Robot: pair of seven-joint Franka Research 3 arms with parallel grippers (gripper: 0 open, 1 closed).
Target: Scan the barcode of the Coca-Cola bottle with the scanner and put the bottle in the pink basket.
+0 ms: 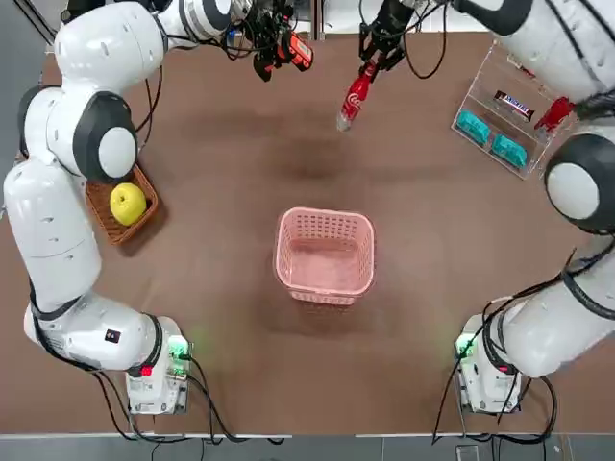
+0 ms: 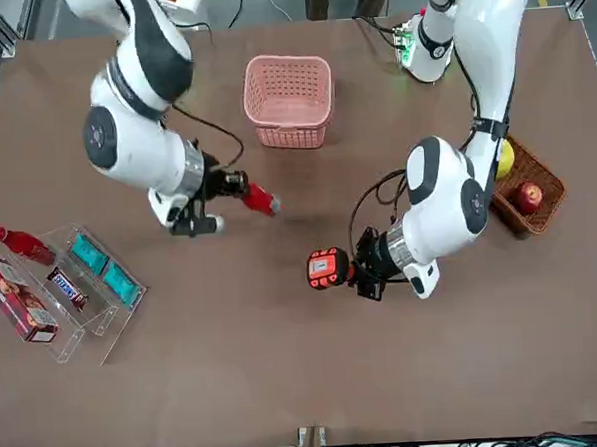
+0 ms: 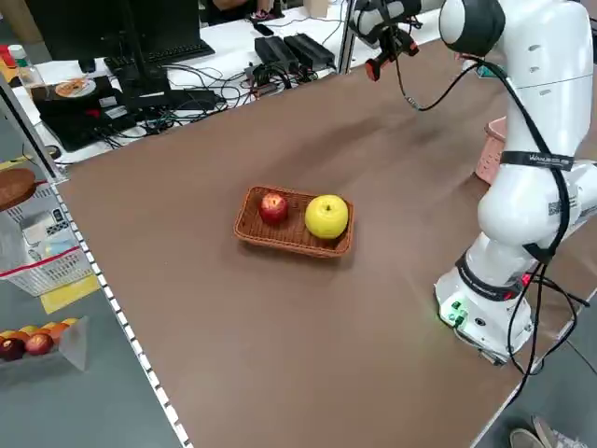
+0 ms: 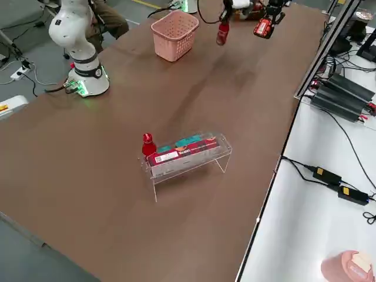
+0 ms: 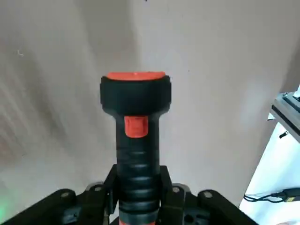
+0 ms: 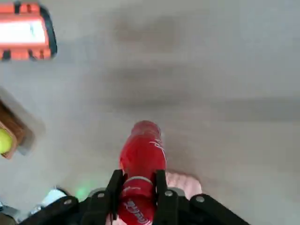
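Observation:
My right gripper is shut on the Coca-Cola bottle, a slim red bottle held lifted over the far middle of the table; it also shows between the fingers in the right wrist view and in the front view. My left gripper is shut on the black handle of the scanner, whose orange-red head faces toward the bottle. The scanner stands in the middle of the left wrist view. The pink basket stands at the table's centre, nearer the arms' bases than both grippers.
A wicker basket with a yellow apple and a red apple sits at the left. A clear rack with teal packs, a snack bar and a second red bottle stands far right.

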